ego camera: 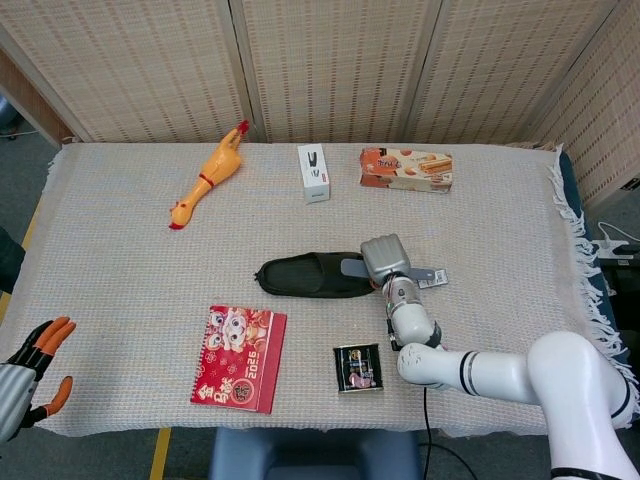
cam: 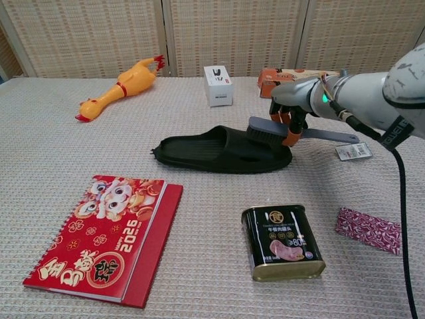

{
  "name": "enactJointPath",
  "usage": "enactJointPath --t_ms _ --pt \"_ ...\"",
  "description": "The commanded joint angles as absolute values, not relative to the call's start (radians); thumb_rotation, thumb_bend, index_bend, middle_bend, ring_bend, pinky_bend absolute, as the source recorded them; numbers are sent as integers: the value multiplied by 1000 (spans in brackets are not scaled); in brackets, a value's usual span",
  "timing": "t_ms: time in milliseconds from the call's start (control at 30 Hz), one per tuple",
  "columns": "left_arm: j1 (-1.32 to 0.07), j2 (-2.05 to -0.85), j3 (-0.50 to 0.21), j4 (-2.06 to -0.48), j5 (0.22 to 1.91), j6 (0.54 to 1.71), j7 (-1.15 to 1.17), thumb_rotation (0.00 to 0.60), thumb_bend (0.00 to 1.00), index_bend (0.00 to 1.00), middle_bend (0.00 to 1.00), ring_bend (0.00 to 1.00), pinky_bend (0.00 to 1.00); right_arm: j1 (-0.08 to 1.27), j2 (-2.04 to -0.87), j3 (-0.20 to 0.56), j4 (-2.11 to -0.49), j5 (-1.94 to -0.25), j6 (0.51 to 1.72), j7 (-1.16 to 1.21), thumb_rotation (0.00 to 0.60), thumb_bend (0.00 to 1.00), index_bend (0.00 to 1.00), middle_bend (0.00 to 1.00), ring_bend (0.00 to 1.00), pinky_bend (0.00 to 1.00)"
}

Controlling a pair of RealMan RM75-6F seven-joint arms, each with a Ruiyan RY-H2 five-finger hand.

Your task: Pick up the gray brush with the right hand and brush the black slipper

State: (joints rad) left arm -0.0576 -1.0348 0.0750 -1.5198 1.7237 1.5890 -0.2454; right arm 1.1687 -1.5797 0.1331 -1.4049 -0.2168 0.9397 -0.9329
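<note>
To brush well, the bristles should stay flat on the black slipper (cam: 222, 150), which lies mid-counter, and sweep along its length with light pressure so it doesn't slide. The right hand (cam: 292, 106) reaches in from the right, its fingers (cam: 289, 136) wrapped around the gray brush (cam: 269, 130) at the slipper's toe end. The left hand (ego camera: 30, 375) hovers off the counter's near left corner, fingers spread and holding nothing.

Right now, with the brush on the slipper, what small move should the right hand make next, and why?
Probably a short stroke back toward the heel. The right hand holds the gray brush with its bristles on the toe end of the black slipper, so most of the slipper lies on the heel side of the brush.
</note>
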Motion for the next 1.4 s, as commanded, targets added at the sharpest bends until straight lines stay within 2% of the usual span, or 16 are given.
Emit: enactJointPath --t_ms 33,333,767,867,967,1133,1267,1400 --pt "-57 -1035 76 -1522 1725 1591 -243 600 522 0 0 0 349 1170 -1575 140 -1410 -209 939 -933 600 427 800 547 592 816" --pt "-59 -1033 76 -1518 1720 1587 -255 600 520 0 0 0 350 1199 -1612 175 -1402 -231 942 -924 600 429 799 547 591 816" --pt "-60 -1025 94 -1527 1740 1581 -266 600 525 0 0 0 354 1142 -1577 95 -1415 -244 945 -938 600 433 797 547 592 816" --pt "-62 -1015 107 -1528 1760 1579 -279 600 527 0 0 0 357 1087 -1512 90 -1501 -364 962 -849 600 436 793 547 592 816" --pt "-56 -1016 103 -1526 1747 1583 -268 600 523 0 0 0 357 986 -1413 62 -1626 -540 1050 -727 600 442 766 547 591 813" --pt "-45 -1022 94 -1529 1725 1593 -245 600 524 0 0 0 357 812 -1262 -43 -1757 -763 1177 -584 600 445 622 539 520 750" --pt "-46 -1027 93 -1534 1726 1589 -227 600 525 0 0 0 358 715 -1235 -117 -1717 -876 1206 -514 600 445 601 515 501 714" --pt "-54 -1035 91 -1542 1726 1574 -202 600 523 0 0 0 357 654 -1277 -155 -1606 -926 1186 -487 600 445 597 505 501 714"
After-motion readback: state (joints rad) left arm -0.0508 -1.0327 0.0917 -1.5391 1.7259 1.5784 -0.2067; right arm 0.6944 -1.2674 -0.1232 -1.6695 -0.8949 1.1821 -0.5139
